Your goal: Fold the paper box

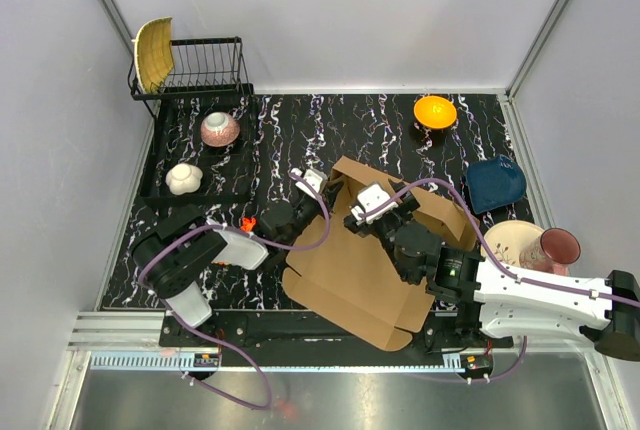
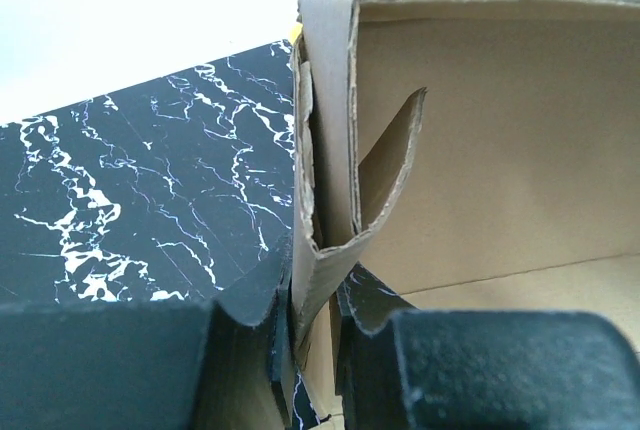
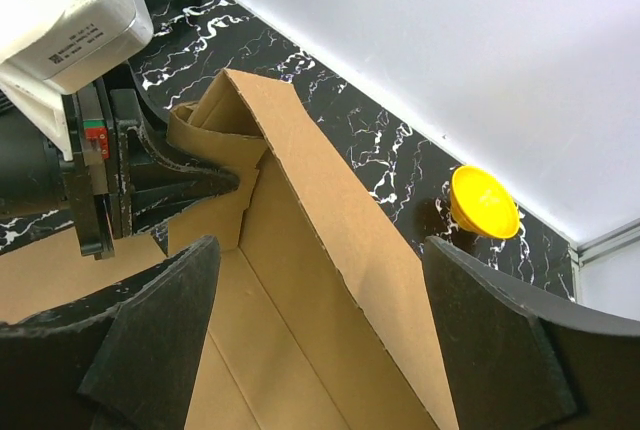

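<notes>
The paper box (image 1: 350, 280) lies in the middle of the counter (image 1: 300, 120), right in front of my two arms. Most of it is flat. Its back wall (image 3: 340, 220) stands up.

My left gripper (image 2: 305, 335) is closed on the left end of that wall. It pinches the folded cardboard at the corner between its two fingers. My right gripper (image 3: 330, 345) is wide open and holds nothing. It hangs just above the box, with one finger on each side of the standing wall.

The wall is the main thing for my next move. It runs long, from the corner my left gripper holds, off to the right and toward me, and it passes between my right fingers. So my right gripper is the one nearer to the free part of the wall. I think it should come down on it or push it over.

An orange bowl (image 1: 435, 110) sits at the far edge, well apart from the box. A blue dish (image 1: 495, 183) lies near the right end of the wall. My left gripper is very near my right one, so they could bump.
</notes>
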`<state>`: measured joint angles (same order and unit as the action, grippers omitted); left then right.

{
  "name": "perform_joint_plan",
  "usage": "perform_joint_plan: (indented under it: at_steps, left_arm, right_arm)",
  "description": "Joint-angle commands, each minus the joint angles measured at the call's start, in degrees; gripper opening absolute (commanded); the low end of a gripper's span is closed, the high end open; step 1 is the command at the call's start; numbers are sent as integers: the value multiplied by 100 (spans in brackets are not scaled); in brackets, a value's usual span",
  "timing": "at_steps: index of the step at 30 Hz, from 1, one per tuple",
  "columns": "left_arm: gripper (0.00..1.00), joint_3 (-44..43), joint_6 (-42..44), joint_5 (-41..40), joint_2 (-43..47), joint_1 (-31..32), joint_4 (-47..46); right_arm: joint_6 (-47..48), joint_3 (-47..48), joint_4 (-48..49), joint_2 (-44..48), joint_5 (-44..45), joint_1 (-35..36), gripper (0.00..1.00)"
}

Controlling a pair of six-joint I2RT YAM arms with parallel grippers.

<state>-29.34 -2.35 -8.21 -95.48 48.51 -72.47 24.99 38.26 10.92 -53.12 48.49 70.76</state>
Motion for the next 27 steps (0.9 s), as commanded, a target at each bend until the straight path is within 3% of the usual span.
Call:
perform_joint_plan:
  at_steps: [1,18,21,23,25,27]
  left_arm:
    - [0,69,24,-137,328,71,-268]
    - [1,139,103,-656,610,211,620]
    - [2,131,86,-787,566,220,620]
    - [2,131,86,-884,540,255,602]
    - [2,183,77,-945,531,282,541]
    - [3,210,68,-972,504,308,471]
  right_arm:
    - [-363,270,235,92,82,52,88]
    - [-750,761,604,74,-298,34,83]
    - [-934,1025,456,-285,158,-80,76]
    - [-1319,1235,158,-611,222,-316,62]
    - [-1724,1306,16,-795,-110,-580,50]
    - [-2278,1315,-107,-901,-487,-1002,44]
